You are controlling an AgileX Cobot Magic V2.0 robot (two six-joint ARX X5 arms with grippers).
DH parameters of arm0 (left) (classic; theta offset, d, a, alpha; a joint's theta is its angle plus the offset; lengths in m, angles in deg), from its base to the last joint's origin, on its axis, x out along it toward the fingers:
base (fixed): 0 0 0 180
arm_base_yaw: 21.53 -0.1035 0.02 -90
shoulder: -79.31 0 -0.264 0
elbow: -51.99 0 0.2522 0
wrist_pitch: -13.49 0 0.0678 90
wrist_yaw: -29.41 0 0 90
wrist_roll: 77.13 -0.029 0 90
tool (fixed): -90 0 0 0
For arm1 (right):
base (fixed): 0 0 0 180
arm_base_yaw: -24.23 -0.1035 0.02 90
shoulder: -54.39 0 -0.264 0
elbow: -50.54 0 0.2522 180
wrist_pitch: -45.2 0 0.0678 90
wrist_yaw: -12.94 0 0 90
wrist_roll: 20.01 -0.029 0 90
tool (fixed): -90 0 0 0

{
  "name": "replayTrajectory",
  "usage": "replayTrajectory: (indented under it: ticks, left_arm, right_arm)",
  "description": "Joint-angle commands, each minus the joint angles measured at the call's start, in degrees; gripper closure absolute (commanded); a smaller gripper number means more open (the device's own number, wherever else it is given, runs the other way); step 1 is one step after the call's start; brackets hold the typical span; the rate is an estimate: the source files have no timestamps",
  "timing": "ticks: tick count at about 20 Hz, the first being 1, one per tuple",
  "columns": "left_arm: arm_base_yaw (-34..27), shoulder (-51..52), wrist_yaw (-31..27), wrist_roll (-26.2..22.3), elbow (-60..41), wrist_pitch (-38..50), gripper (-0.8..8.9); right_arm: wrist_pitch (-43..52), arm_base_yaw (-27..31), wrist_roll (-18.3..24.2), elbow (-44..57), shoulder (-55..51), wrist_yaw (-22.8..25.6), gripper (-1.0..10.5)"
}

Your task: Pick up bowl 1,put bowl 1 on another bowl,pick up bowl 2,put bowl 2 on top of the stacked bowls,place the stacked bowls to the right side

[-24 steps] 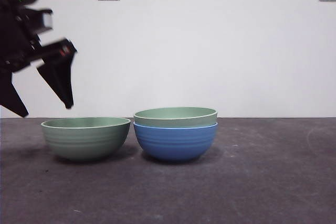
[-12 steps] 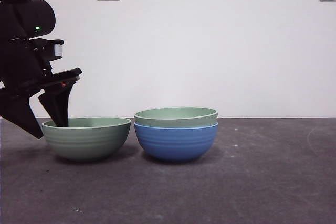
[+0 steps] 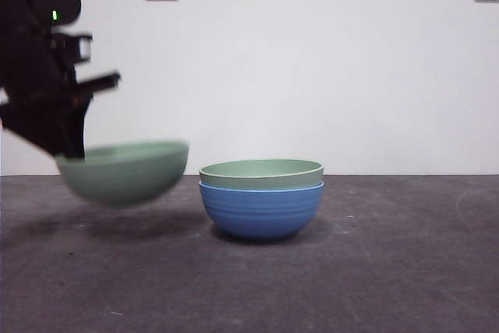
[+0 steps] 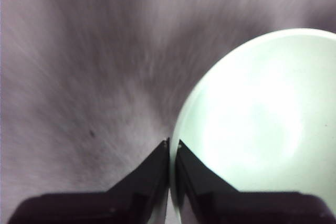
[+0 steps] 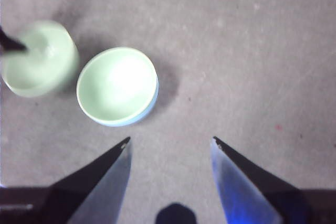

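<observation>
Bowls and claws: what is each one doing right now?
Lifted green bowl: in the air, gripped by its rim.
Other green bowl: nested inside the blue bowl.
Blue bowl: upright on the table.
Left gripper: shut on the lifted bowl's rim.
Right gripper: open, holding nothing.

A pale green bowl [image 3: 123, 171] hangs clear of the table, blurred, its rim tipped slightly, at 9 o'clock from the stack and just apart from it. The stack is a blue ribbed bowl [image 3: 261, 210] standing upright on the table with a second green bowl [image 3: 260, 171] nested in it, level, only its rim band showing above the blue rim.
</observation>
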Motion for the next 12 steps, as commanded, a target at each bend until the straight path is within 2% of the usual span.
replayTrajectory:
  ticks: [1,5,8,12]
  left_arm:
    - [0.8,3.1,0.1,-0.8,3.7,-2.1,8.22]
    - [5.6,4.3,0.0,-1.6,12.5,-8.4,8.22]
    - [10.8,3.7,-4.3,-1.5,15.5,-8.6,8.22]
    - [15.5,-0.3,-4.8,0.3,16.3,-6.8,8.22]
  right_arm:
    - [-0.3,0.0,0.3,0.0,0.6,0.2,6.9]
    - [-0.3,0.0,0.2,0.0,1.4,0.1,6.9]
    - [-0.6,0.0,0.3,0.0,1.7,0.1,6.9]
    - [-1.3,0.0,0.3,0.0,1.7,0.0,6.9]
